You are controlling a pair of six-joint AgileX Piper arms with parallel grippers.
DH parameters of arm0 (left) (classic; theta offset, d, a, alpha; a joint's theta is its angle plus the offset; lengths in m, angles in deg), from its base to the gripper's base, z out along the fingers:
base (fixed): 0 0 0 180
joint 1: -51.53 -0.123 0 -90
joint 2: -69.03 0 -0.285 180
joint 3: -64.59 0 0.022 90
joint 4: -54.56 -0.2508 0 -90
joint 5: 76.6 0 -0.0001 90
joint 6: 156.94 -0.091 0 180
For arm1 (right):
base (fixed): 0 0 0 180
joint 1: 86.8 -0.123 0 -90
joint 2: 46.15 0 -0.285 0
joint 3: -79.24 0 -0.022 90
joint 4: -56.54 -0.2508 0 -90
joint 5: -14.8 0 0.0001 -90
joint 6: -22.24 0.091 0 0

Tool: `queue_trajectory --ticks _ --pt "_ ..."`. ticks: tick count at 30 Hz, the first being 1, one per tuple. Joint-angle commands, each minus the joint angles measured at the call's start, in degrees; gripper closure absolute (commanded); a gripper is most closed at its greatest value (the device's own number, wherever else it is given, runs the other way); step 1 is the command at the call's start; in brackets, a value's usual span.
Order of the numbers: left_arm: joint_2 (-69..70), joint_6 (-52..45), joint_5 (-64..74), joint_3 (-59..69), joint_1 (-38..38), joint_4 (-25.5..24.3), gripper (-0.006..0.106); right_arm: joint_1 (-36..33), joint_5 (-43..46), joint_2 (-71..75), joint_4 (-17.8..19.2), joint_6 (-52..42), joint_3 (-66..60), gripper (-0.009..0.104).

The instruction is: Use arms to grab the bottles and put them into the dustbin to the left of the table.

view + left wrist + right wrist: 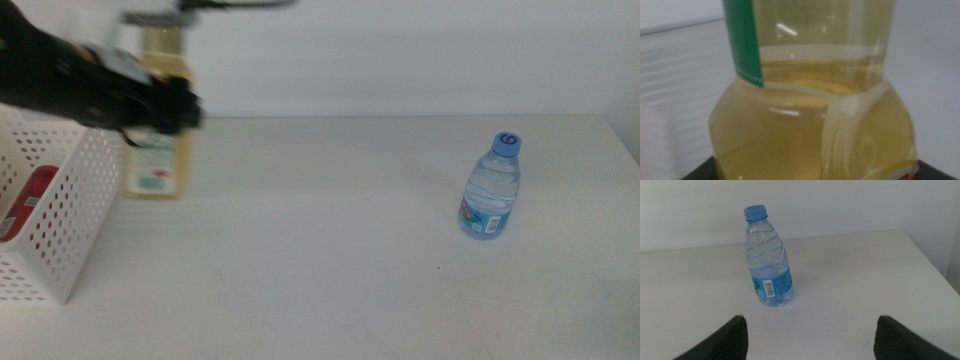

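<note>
Middle view: My left gripper (175, 108), upper left of frame, is clamped on the tall yellow-liquid plastic bottle (160, 150), beside the white perforated plastic dustbin (60, 215).
Left wrist: Yellow bottle fills the frame; grip looks tight.
Right wrist: My right gripper (810, 335) waits, jaws apart, facing the clear blue-capped water bottle (767, 260) at centre.
Risk: I judge the bottle could strike the dustbin rim if carried low.

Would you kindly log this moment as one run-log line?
left gripper: shut on yellow bottle beside dustbin | right gripper: open, waiting | water bottle: upright on table
</note>
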Motion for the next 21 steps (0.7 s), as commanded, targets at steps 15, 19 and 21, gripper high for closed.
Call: queue_trajectory --ticks 15,19,21 --pt "-7.3 -7.1 32.4 -27.8 -26.9 2.5 0.106 0.2 4.3 1.6 0.4 -0.7 0.5 0.029" --pt "-12.7 -8.6 38.1 -33.7 -28.9 1.7 0.106 0.2 4.3 1.6 0.4 -0.7 0.5 0.029" --pt "-14.7 -8.6 39.9 -35.4 -29.5 1.3 0.106 0.2 4.3 1.6 0.4 -0.7 0.5 0.029"
